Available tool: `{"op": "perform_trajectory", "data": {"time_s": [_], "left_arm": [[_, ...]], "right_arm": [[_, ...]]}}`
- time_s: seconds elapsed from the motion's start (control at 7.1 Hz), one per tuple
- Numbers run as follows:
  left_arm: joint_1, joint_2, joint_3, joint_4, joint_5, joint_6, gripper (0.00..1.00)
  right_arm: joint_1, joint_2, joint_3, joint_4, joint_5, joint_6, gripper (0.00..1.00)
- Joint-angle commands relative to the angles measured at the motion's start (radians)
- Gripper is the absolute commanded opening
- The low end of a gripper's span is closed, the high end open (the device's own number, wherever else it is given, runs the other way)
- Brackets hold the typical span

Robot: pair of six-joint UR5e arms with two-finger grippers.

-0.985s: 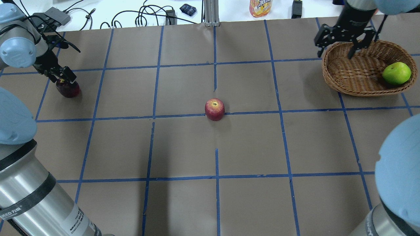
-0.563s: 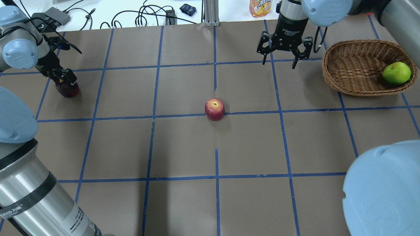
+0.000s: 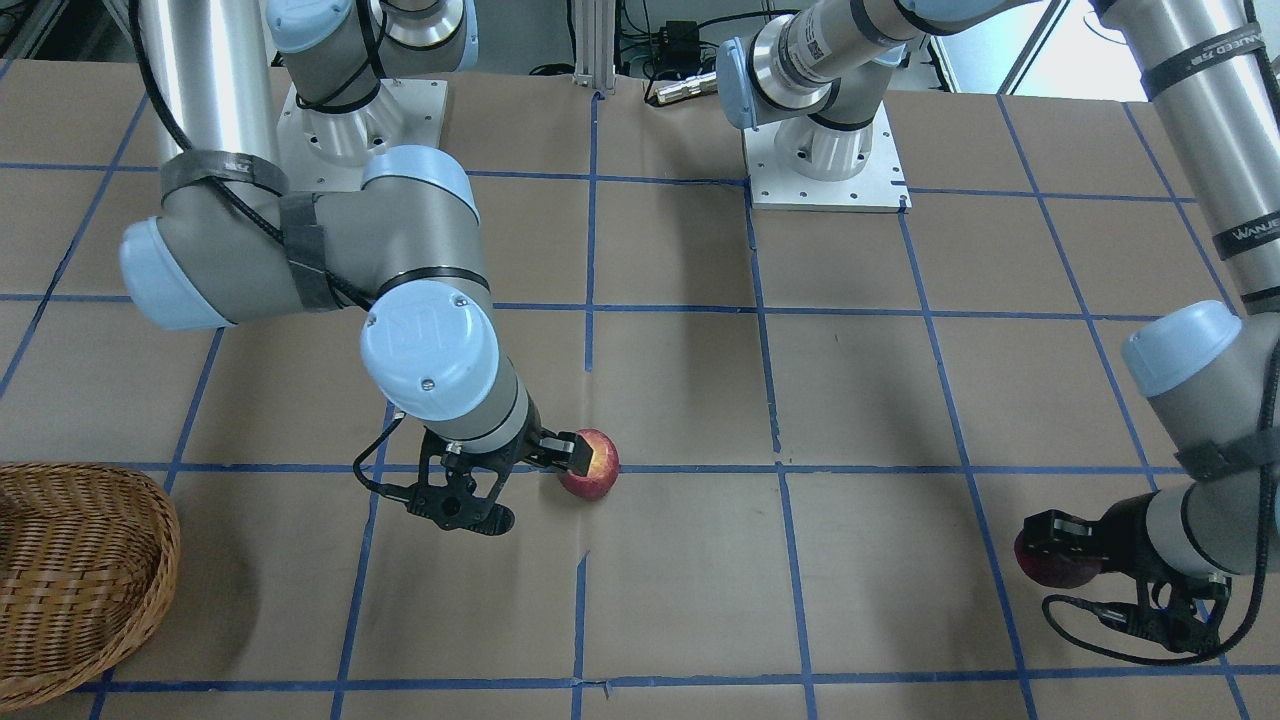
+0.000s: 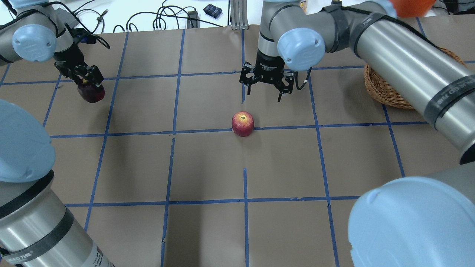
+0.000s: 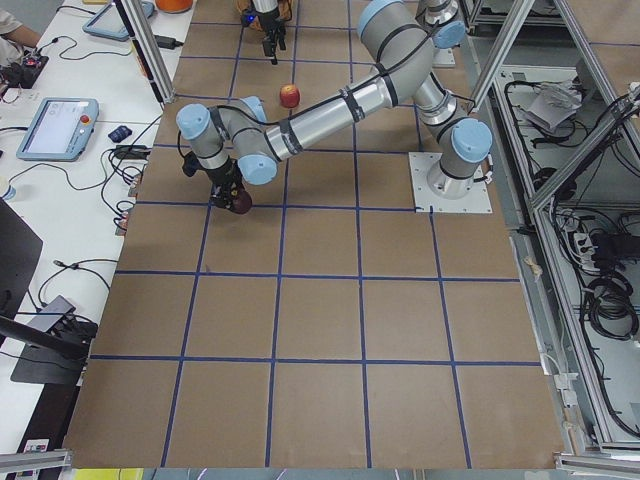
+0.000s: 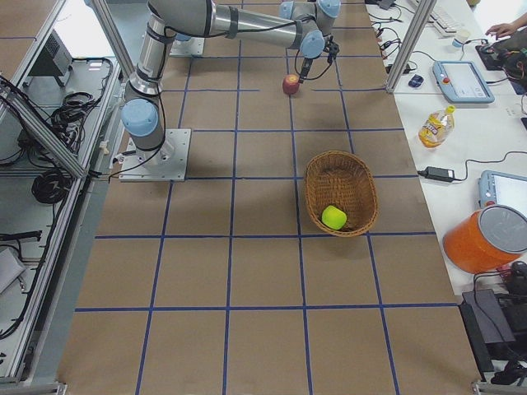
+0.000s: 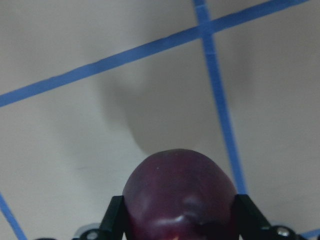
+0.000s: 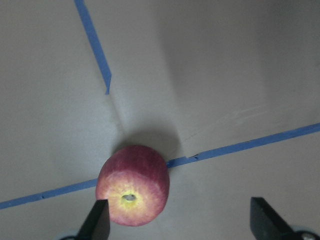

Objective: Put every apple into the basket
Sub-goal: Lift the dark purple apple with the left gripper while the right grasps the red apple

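Observation:
The dark maroon apple (image 4: 91,93) is held in my shut left gripper (image 4: 89,79), a little above the table at the far left; it fills the bottom middle of the left wrist view (image 7: 180,195). The red apple (image 4: 243,124) stands on the table's middle. My right gripper (image 4: 264,92) is open and empty just behind it; in the right wrist view the red apple (image 8: 132,185) lies by the left fingertip (image 8: 97,222). The green apple (image 6: 333,217) lies in the wicker basket (image 6: 362,185). In the overhead view my right arm hides most of the basket (image 4: 382,89).
Cables (image 4: 167,18) and a small dark pouch (image 4: 212,10) lie beyond the table's far edge. An orange drink bottle (image 6: 434,125) and an orange bucket (image 6: 486,239) stand on the side bench. Blue tape lines grid the brown table.
My right gripper has swung from over the basket leftward to just behind the red apple, still open. My left gripper has carried the maroon apple up and to the right.

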Motion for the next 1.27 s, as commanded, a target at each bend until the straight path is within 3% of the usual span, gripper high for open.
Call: {"op": "perform_trajectory", "data": {"time_s": [0.0,0.7,0.84,0.99,1.13], "left_arm": [[-0.099,0.047,-0.013,-0.051,-0.033,-0.188,0.50],[-0.224,0.101,-0.085,-0.046,-0.150,-0.561,0.50],[-0.259,0.101,-0.084,-0.043,-0.147,-0.610,0.50],[-0.294,0.099,-0.078,-0.030,-0.147,-0.673,0.50],[-0.327,0.095,-0.078,-0.013,-0.147,-0.722,0.50]], "right_arm": [[0.041,0.027,0.082,-0.125,0.066,0.071,1.00],[0.061,0.084,0.110,-0.179,0.068,0.070,1.00],[0.060,0.087,0.110,-0.205,0.069,0.073,0.68],[0.058,0.086,0.108,-0.210,0.069,0.074,0.01],[0.042,0.072,0.095,-0.199,0.057,0.074,0.00]]}}
